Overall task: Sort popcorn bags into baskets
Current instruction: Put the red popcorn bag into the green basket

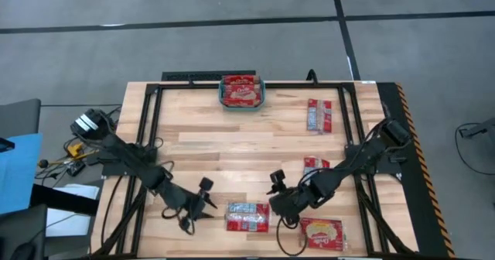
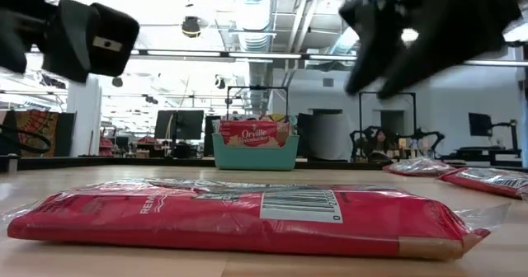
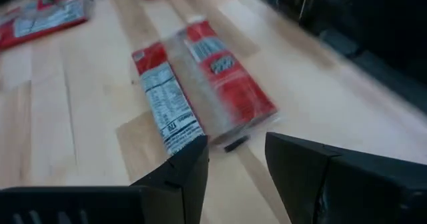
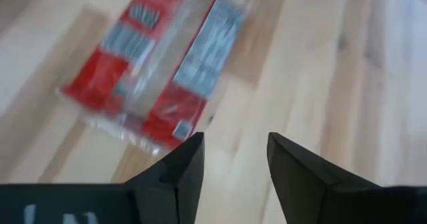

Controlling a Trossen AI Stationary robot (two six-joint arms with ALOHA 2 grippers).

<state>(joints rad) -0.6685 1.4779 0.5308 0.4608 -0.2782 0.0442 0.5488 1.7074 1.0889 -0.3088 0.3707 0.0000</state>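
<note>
One red popcorn bag [image 1: 247, 217] with a white label lies flat near the table's near edge, between my two grippers; it fills the foreground of the low view [image 2: 247, 215]. My left gripper [image 1: 210, 208] hovers open just left of it, and the bag [image 3: 200, 84] shows beyond its fingers [image 3: 237, 161]. My right gripper [image 1: 278, 211] hovers open just right of it, with the bag [image 4: 160, 71] ahead of its fingers [image 4: 235, 154]. The teal basket [image 1: 223, 99] stands at the far edge with red bags [image 1: 240, 90] inside.
Three more red bags lie flat on the right half of the table: one near the far right [image 1: 319, 114], one by the right arm [image 1: 313, 165], one at the near edge [image 1: 322, 233]. A black frame [image 1: 155, 97] borders the tabletop.
</note>
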